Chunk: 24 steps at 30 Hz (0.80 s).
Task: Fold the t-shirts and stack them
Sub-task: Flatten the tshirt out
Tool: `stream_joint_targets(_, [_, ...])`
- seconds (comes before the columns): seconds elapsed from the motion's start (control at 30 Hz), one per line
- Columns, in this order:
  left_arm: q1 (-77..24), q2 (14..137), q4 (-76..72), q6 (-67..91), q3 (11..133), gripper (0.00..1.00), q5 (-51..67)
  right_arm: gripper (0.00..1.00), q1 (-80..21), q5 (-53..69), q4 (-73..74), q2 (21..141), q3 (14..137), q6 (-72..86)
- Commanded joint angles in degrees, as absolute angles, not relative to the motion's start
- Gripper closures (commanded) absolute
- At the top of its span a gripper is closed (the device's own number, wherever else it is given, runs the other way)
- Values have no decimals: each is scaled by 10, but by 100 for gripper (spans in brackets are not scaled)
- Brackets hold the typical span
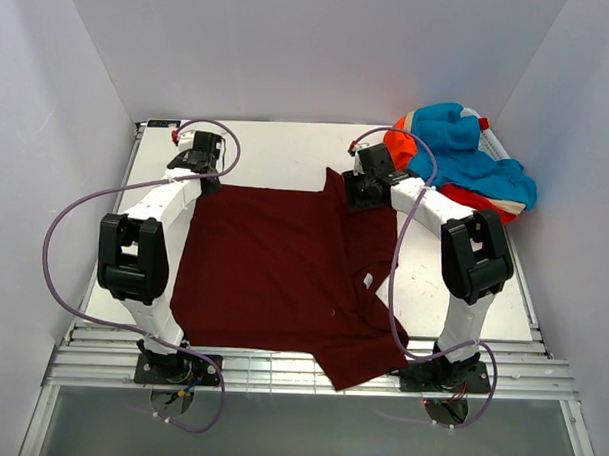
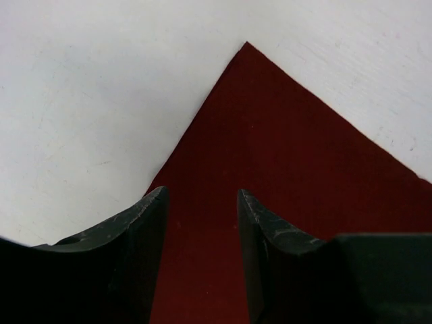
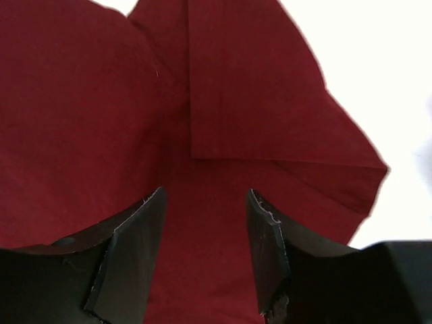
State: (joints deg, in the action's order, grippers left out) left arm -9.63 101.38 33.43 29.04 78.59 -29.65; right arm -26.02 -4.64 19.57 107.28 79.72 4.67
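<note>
Right now the maroon t-shirt [image 1: 273, 277] is lying spread flat across the middle of the white table [image 1: 287, 147], with its near right corner drooping over the front edge beside the right arm's base. The left gripper [image 2: 202, 196] is pointing down at the shirt's far left corner, its jaws standing apart with only flat cloth showing between them. The right gripper [image 3: 206, 196] is pointing at the far right part, where a sleeve is lying folded over; its jaws are likewise parted and gripping nothing. The orange-red and turquoise t-shirts [image 1: 465, 159] are sitting bunched in a heap at the far right corner.
</note>
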Motion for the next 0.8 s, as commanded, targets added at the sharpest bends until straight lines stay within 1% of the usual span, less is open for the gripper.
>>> stream_joint_targets(0.0, [-99,965,335,297,770,44,-274,44,-265,-22,185,1094,828,64])
stream_joint_targets(0.27, [-99,945,335,292,741,45,-260,45,-274,-28,189,1157,882,59])
stream_joint_targets(0.5, [-98,962,331,292,731,44,-251,46,-275,-47,218,1197,918,50])
stream_joint_targets(0.77, [-99,1002,330,299,732,44,-229,47,-277,-85,225,1180,889,41])
